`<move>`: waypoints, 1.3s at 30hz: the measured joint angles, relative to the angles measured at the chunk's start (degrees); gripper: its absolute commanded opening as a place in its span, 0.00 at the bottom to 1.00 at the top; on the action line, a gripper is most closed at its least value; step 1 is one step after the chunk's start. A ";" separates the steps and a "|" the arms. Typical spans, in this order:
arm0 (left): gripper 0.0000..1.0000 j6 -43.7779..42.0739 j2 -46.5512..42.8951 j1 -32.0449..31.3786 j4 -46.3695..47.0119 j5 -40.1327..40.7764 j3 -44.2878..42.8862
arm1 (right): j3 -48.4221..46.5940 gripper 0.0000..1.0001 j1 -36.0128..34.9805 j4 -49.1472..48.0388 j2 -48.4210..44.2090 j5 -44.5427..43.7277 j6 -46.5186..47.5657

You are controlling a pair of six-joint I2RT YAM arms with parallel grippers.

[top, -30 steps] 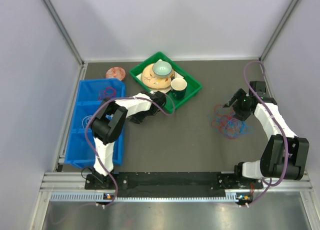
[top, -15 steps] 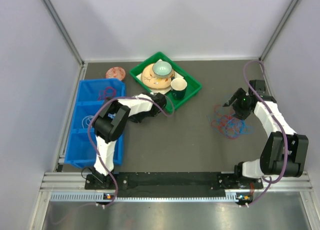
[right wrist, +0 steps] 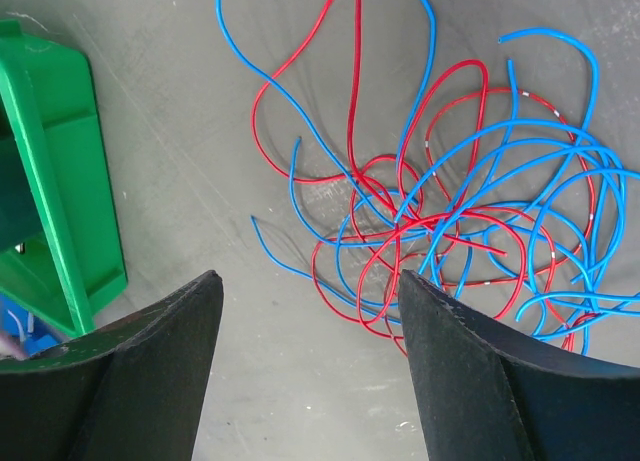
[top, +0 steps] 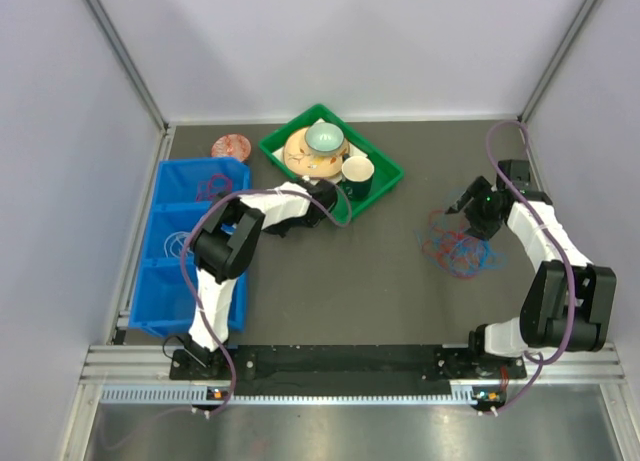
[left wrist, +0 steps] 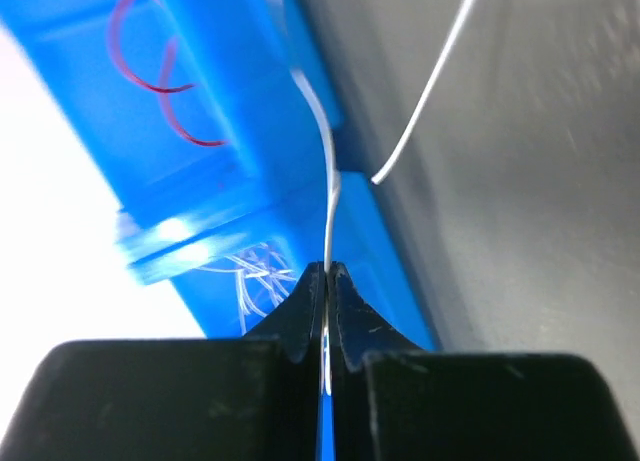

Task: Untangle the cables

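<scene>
**Top view:** the red and blue cables point(top: 460, 249) are lying knotted on the surface point(top: 380, 281), just beside the right gripper point(top: 470, 205).

**Left wrist:** the left gripper point(left wrist: 325, 273) is pinching a white cable point(left wrist: 330, 181), which is running ahead over the blue bin point(left wrist: 230, 121).

**Right wrist:** the right gripper point(right wrist: 308, 281) is hovering above those cables point(right wrist: 450, 221), jaws wide and empty. Closing here is probably risking several strands at once, tightening the knot.

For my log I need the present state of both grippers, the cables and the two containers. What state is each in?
Left gripper: shut on the white cable.
White cable: pinched at the fingertips, curved.
Right gripper: open, empty, facing the red and blue cables.
Red and blue cables: tangled in one heap.
Blue bin: holds other cables.
Green tray: holds dishes.
</scene>
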State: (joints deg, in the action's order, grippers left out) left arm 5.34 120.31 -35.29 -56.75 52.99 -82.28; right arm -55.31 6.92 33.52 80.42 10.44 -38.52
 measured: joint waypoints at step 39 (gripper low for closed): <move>0.00 46.38 -41.90 17.25 -5.88 -9.27 15.41 | -2.71 0.68 0.00 -0.98 3.30 4.48 0.02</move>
State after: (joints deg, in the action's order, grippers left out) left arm 51.72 78.41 -18.04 -62.63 43.72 -66.87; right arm -58.02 6.92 32.53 83.72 14.92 -38.50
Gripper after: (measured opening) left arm 0.013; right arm 0.686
